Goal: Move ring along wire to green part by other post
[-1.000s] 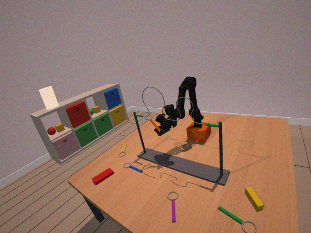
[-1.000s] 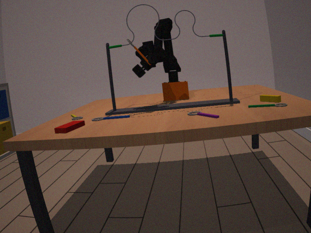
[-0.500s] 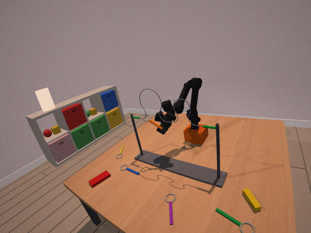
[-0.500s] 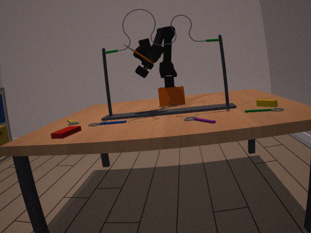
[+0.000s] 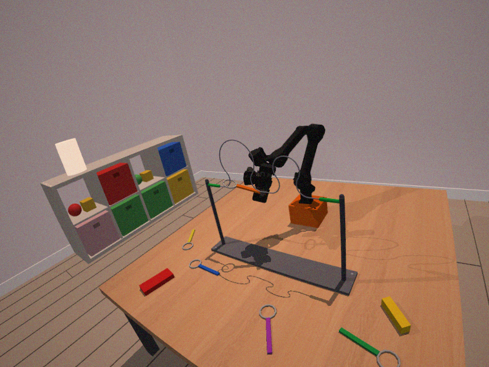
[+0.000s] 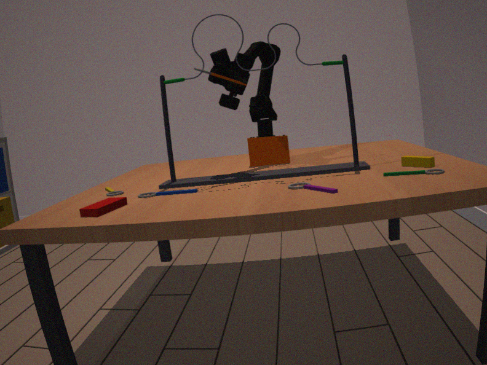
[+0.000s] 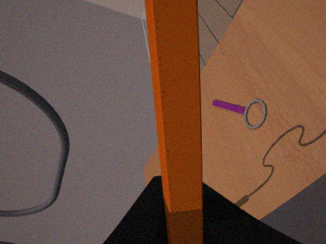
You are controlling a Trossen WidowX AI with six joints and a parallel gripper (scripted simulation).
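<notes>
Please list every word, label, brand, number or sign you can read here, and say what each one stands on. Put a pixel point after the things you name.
No readable text shows in any view.
The dark patches on the storage bins (image 5: 116, 183) are too small to make out; I cannot tell whether they bear any lettering.

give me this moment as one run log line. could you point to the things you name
gripper (image 5: 260, 191) (image 6: 228, 78): shut on orange handle (image 5: 247, 188) (image 6: 228, 78) (image 7: 179, 98) | ring (image 5: 229, 183) (image 6: 201, 70): around grey wire (image 5: 220, 154) (image 6: 192, 38) | far green part (image 5: 329, 199) (image 6: 332, 62): not reached

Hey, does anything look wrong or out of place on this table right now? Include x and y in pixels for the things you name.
Nothing stands out. The posts (image 5: 343, 236) (image 6: 167, 129) stand upright, the gripper (image 5: 260, 189) (image 6: 227, 78) grips the orange handle (image 5: 247, 188) (image 6: 227, 78) (image 7: 179, 98), and nothing looks spilled or broken.
</notes>
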